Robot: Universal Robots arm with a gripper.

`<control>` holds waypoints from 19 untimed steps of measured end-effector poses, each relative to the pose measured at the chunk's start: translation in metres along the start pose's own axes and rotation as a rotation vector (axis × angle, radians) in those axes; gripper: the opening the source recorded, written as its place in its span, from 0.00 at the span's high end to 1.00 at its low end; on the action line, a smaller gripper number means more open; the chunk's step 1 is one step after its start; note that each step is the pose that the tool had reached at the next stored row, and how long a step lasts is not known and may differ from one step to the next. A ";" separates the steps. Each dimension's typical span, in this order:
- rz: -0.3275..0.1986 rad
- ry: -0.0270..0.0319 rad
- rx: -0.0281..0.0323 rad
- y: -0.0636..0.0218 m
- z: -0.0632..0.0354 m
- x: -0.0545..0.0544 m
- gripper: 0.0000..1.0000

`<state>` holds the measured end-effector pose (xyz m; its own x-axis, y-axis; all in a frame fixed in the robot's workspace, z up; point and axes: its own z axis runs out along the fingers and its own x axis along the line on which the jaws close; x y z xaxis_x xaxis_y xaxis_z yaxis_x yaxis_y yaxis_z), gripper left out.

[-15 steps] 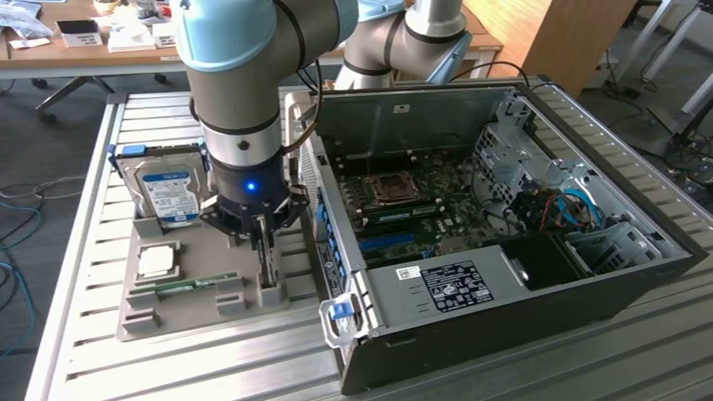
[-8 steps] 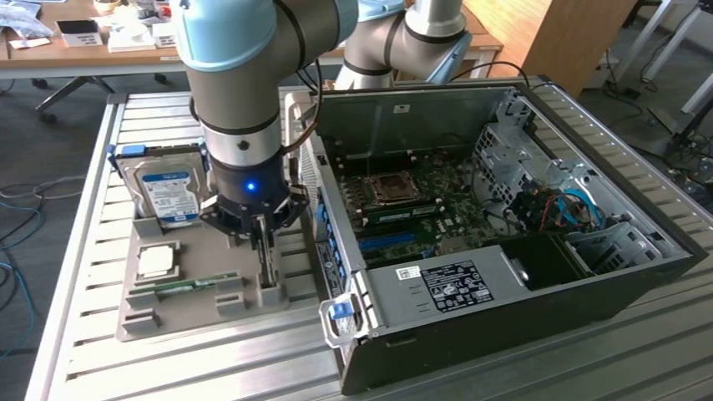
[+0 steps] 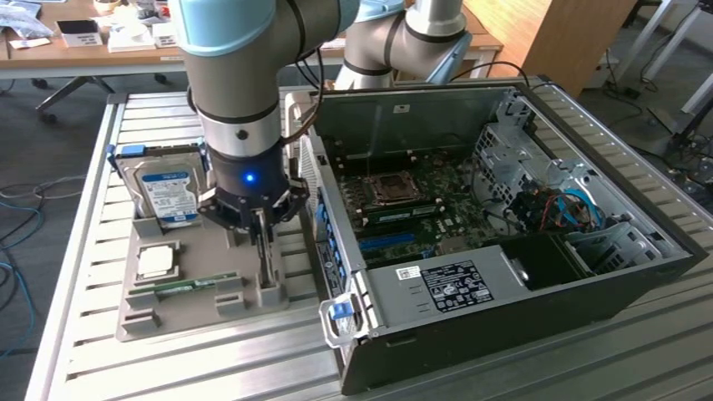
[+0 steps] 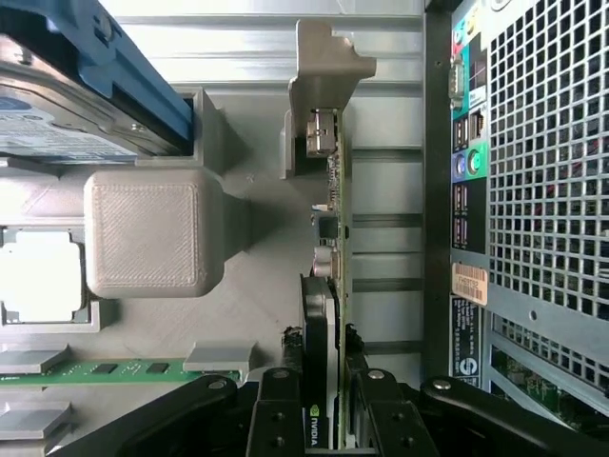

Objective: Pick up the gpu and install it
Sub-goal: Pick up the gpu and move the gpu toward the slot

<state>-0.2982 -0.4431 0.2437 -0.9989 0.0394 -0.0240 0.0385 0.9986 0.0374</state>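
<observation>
Hanging straight down from the arm (image 3: 240, 92) at centre left of the exterior view: the gripper (image 3: 263, 232), low over a grey tray (image 3: 145, 322) on the slatted metal table (image 3: 89, 167). Partway closed, with a finger (image 4: 276, 409) against each flat face of the graphics card (image 4: 324, 305) and the thin edge sandwiched between. Gripped, but not lifted: seated on edge in its slot in the tray, upright, silver end bracket (image 4: 319, 129) tucked against a grey post (image 4: 328, 57) at the end away from the fingers. Just beside the card in the wrist view, the perforated back panel of the computer case (image 4: 542, 190), with a column of ports (image 4: 466, 162).

Elsewhere on the tray, toward the exterior view's left: a hard drive (image 3: 167, 190) with a blue-and-white label, standing upright at the back corner; in front of it a square silver processor chip (image 3: 156, 261) lying flat; nearer the lower edge of the frame a narrow green memory stick (image 3: 184, 286) in its groove. None of them between the fingers.

To the exterior view's right of the tray, across the centre and right of the frame: the case on its side with the panel off, motherboard (image 3: 412, 196) exposed, processor socket (image 3: 392, 188) near its middle, boxed power supply (image 3: 452, 284) with a labelled top at lower centre, blue cables (image 3: 568, 209) at right.
</observation>
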 end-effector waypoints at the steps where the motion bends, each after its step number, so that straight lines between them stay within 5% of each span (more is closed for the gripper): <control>1: 0.000 0.0000 0.0000 0.0001 -0.0021 0.000 0.73; 19: 0.000 0.0001 -0.0017 0.0016 -0.0432 -0.001 0.73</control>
<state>-0.2982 -0.4431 0.2869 -0.9989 0.0395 -0.0239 0.0385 0.9985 0.0391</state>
